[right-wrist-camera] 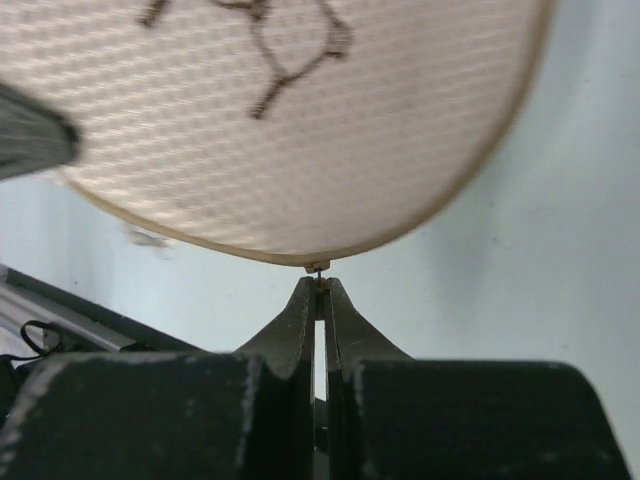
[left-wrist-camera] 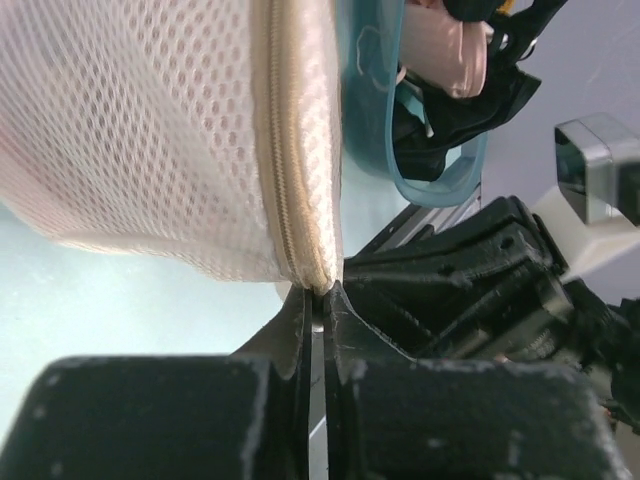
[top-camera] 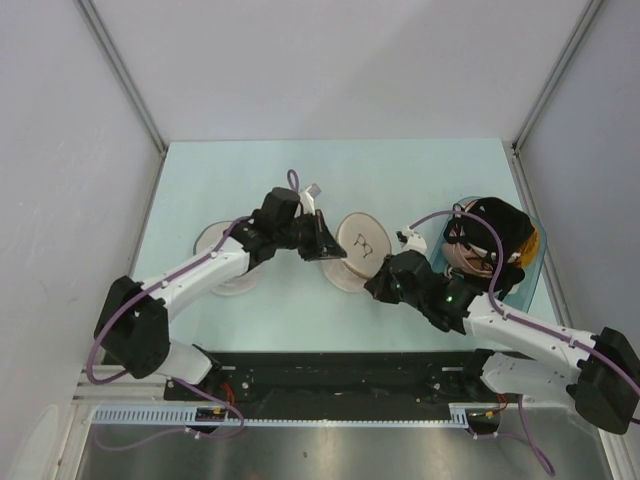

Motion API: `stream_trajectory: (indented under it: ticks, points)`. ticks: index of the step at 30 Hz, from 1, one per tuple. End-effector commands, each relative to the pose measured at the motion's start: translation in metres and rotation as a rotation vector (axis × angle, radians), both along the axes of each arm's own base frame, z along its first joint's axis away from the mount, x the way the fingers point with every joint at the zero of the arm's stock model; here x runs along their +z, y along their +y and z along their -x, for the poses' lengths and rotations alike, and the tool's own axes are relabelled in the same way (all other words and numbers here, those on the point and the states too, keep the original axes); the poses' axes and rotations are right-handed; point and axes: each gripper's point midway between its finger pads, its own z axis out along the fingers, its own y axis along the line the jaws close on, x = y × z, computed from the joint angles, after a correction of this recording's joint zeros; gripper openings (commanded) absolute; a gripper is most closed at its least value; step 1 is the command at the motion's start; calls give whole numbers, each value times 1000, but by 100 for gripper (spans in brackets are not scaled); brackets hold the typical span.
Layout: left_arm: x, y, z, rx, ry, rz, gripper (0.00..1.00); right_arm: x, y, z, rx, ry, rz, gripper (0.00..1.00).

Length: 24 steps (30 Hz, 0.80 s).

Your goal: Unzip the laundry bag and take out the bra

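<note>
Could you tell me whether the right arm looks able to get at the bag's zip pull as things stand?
Probably yes: the right tool is shut on a small metal tab at the rim of the bag, seemingly the pull, with nothing in between. The left tool pinches the zip.

The laundry bag (top-camera: 358,248), a round cream mesh pouch with a dark bra drawing on one face, is held tilted between the two claws, with the drawn face turned towards the right claw (right-wrist-camera: 318,285). The left claw (left-wrist-camera: 316,295) is pinched tight on the bag's rim right at the zip, whose teeth look closed along the stretch I can see, while the right claw nips a small metal tab on the opposite rim. A soft pale pink bundle lies well apart from the bag, off beyond the right claw's wrist and partly under black clothing (top-camera: 500,225).
</note>
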Motion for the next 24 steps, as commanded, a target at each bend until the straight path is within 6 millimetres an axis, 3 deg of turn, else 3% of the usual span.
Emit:
stream_trajectory:
  ticks: [1, 5, 8, 14, 16, 17, 19, 20, 23, 24]
  points:
    - [47, 13, -10, -3, -127, 23, 0, -8, -27, -1, -10, 6, 92, 0]
    - [61, 17, -21, 17, -182, -2, 0, -7, -32, -1, -18, 5, 99, 0]
    - [63, 18, -33, 26, -200, -20, 0, 1, -24, 2, -5, -3, 56, 0]
    - [42, 3, -63, 15, -184, -70, 0, 28, 22, 19, 66, -26, -118, 0]
    - [37, -2, -61, -23, -138, -72, 14, 34, 35, 26, 77, -22, -145, 0]
    - [41, -7, -62, -49, -137, -60, 29, 29, 37, 25, 54, -9, -135, 0]
    - [48, -6, -59, -51, -149, -53, 49, 30, 39, 24, 26, 1, -135, 0]
    - [57, 0, -62, -25, -192, -66, 69, 29, 38, 20, -10, 3, -143, 0]
    - [67, 17, -52, -10, -220, -122, 85, 32, 37, 13, -50, -15, -156, 0]
    - [82, 25, -48, 13, -261, -122, 86, 34, 37, 11, -50, -23, -160, 0]
